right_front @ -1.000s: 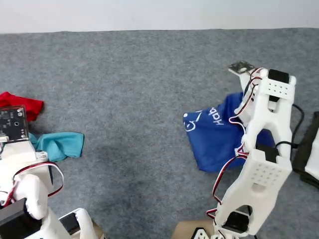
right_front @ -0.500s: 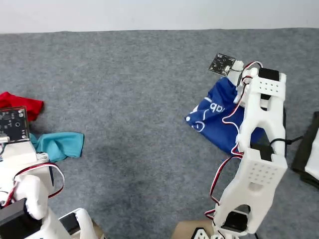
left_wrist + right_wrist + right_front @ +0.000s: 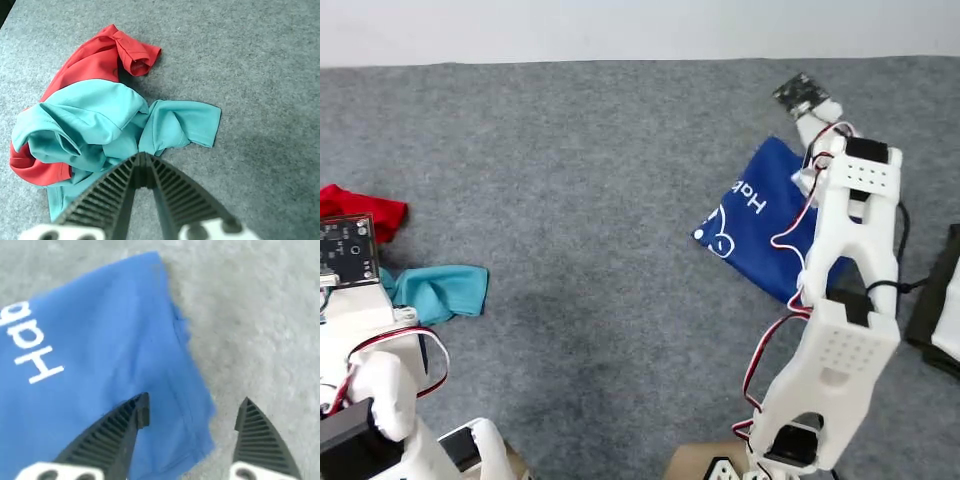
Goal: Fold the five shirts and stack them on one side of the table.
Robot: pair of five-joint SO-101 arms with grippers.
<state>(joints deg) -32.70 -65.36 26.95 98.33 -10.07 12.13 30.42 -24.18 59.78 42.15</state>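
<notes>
Blue shirt (image 3: 95, 350) lies beneath the right gripper (image 3: 194, 402), jaws apart.

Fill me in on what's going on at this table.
Two arms are over shirts on the grey table. The right gripper hangs open over an edge of the blue shirt, holding nothing. The left gripper is shut and empty above a crumpled teal shirt tangled with a red shirt; those two are not folded yet.

I see a folded blue shirt (image 3: 760, 235) with white print lying flat at right, and a crumpled teal shirt (image 3: 440, 288) overlapping a red shirt (image 3: 360, 208) at left.
</notes>
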